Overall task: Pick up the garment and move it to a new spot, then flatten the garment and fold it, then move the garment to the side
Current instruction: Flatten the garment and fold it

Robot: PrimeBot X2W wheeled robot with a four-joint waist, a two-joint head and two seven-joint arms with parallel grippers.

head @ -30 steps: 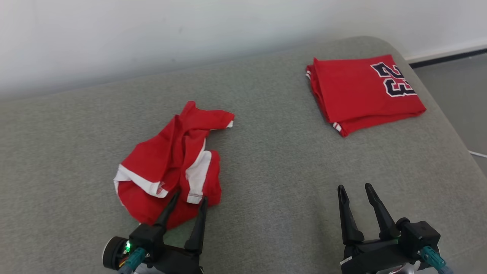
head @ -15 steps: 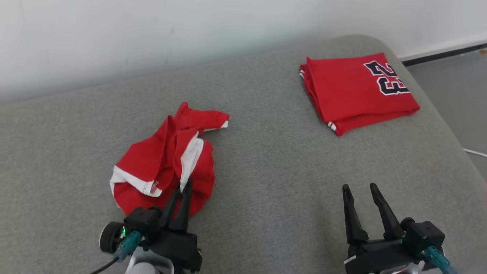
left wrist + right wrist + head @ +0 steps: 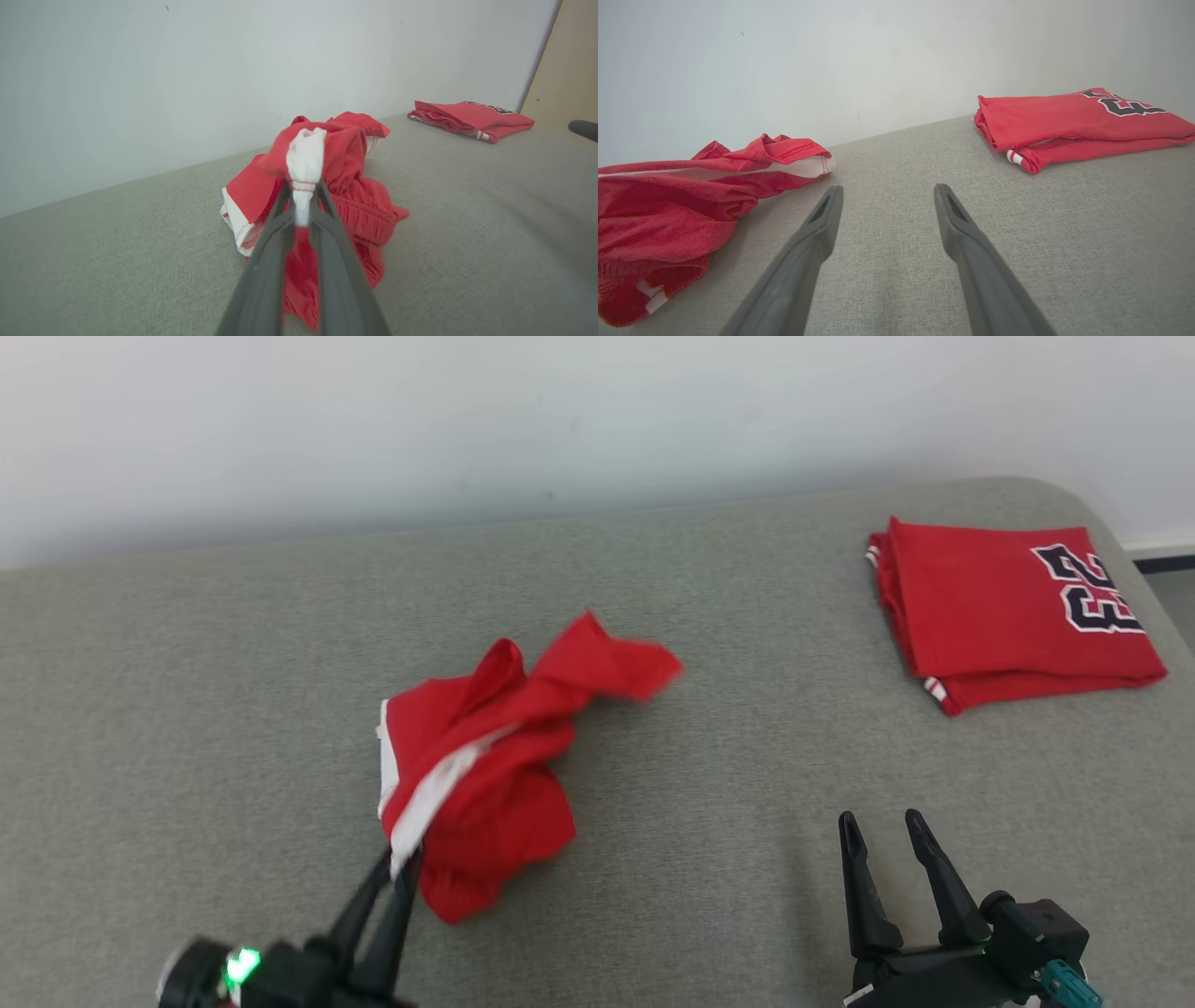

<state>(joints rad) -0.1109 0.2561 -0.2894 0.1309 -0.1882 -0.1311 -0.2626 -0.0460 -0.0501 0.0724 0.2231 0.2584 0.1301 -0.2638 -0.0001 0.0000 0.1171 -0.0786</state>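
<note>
Left gripper (image 3: 400,861) is pinching the garment's (image 3: 495,756) white trim (image 3: 437,795), the bundle sagging onto the cushion (image 3: 709,821) just beyond its tips, so lifting clear before carrying is looking wise, while the right gripper (image 3: 878,818) is idling, fingers spread.

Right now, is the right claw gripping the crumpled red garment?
No, the right claw stands open and empty, apart from the crumpled red garment.

Bright even light, soft shadows, slight blur

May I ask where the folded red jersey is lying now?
In the head view, the folded red jersey lies far right on the grey cushion, beyond the right gripper, apart from the crumpled garment.
</note>
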